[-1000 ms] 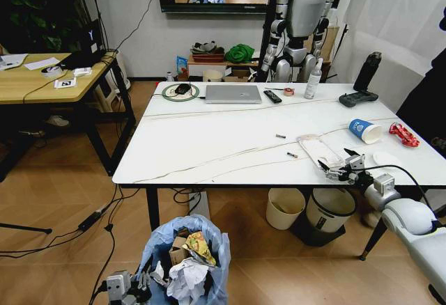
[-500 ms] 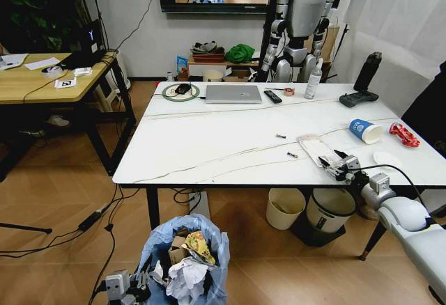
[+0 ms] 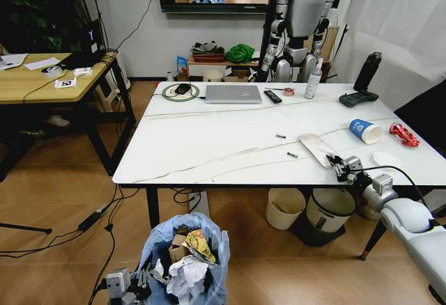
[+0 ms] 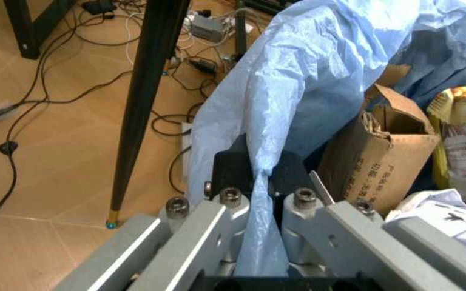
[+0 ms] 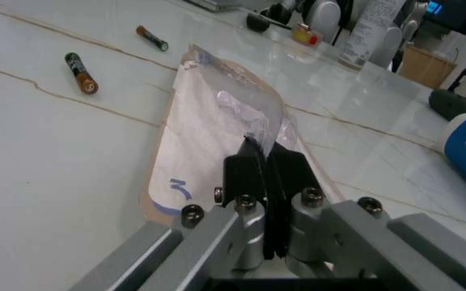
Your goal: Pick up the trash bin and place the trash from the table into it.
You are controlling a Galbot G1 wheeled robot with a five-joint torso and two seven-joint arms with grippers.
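Clear plastic, the tray (image 5: 216, 115), is pinched at its near edge between the closed jaws of the right gripper (image 5: 264, 159), probably to lift it off the table (image 3: 209, 145). The left gripper (image 4: 257, 176) clamps the bag rim of the bin (image 3: 185, 260), holding it low beside the table.

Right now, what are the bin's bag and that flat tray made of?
The bin's bag looks like thin, soft plastic film: light blue, crinkled, and light shows through it. The left gripper pinches a fold of it. The tray looks like clear, thin, stiff plastic, glossy with glints, on a pale backing, maybe paper. The right gripper is shut on its edge.
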